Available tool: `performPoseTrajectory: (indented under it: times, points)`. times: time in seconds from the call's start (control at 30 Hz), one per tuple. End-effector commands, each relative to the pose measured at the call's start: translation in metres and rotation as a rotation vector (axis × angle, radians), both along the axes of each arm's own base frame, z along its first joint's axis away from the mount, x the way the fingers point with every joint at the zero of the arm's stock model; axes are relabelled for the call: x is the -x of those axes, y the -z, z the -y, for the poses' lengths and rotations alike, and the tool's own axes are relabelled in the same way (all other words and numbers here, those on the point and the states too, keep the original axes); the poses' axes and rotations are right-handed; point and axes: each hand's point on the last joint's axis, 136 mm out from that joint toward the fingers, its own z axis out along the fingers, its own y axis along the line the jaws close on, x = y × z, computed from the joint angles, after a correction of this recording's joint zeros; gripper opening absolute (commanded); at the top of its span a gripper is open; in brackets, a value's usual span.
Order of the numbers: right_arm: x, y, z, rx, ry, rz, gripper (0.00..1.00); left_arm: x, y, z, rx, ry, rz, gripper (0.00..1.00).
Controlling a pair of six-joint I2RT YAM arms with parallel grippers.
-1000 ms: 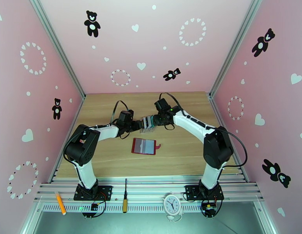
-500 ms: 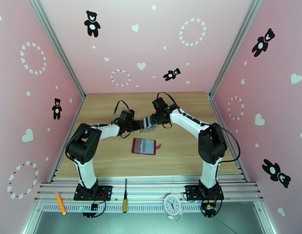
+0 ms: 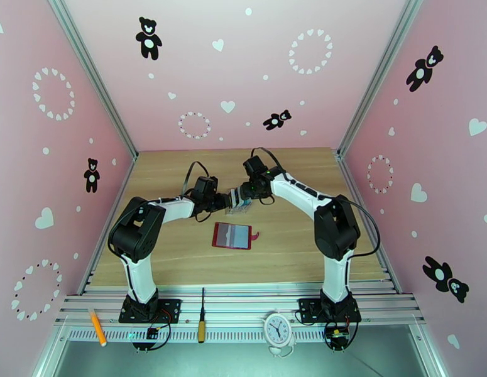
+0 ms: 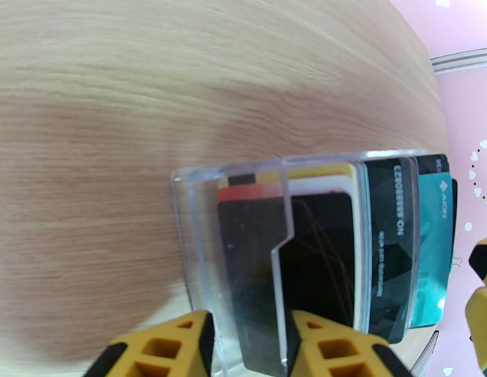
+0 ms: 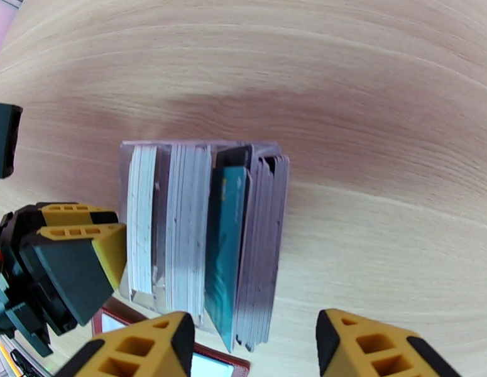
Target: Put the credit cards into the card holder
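Cut off, the card holder lies open just beside the spread right gripper; credit cards stand in a clear rack between its fingers. The left gripper straddles the rack's end, grip unclear.

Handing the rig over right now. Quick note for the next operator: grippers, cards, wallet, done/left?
Left gripper: jaws either side of the end wall of the clear card rack; firm grip unclear.
Right gripper: open, empty, poised over the teal card in the rack.
Credit cards: standing in the rack, mid-table.
Red card holder: lying open on the table, nearer the arm bases than the rack.
Done: no card visibly loaded.
Left: pull each card and slot it into the holder.
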Motion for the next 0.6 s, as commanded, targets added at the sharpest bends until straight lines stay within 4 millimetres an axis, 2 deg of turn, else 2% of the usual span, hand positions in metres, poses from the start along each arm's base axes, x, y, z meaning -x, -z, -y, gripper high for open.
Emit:
performPoseTrajectory:
  times: [0.0, 0.57]
  points:
    - [-0.002, 0.007, 0.000, 0.022, -0.011, -0.024, 0.57, 0.006, 0.022, -0.014, -0.083, -0.020, -0.064, 0.38]
    - [-0.002, 0.028, -0.006, 0.016, -0.018, -0.065, 0.57, 0.009, 0.024, -0.014, -0.081, -0.017, -0.078, 0.37]
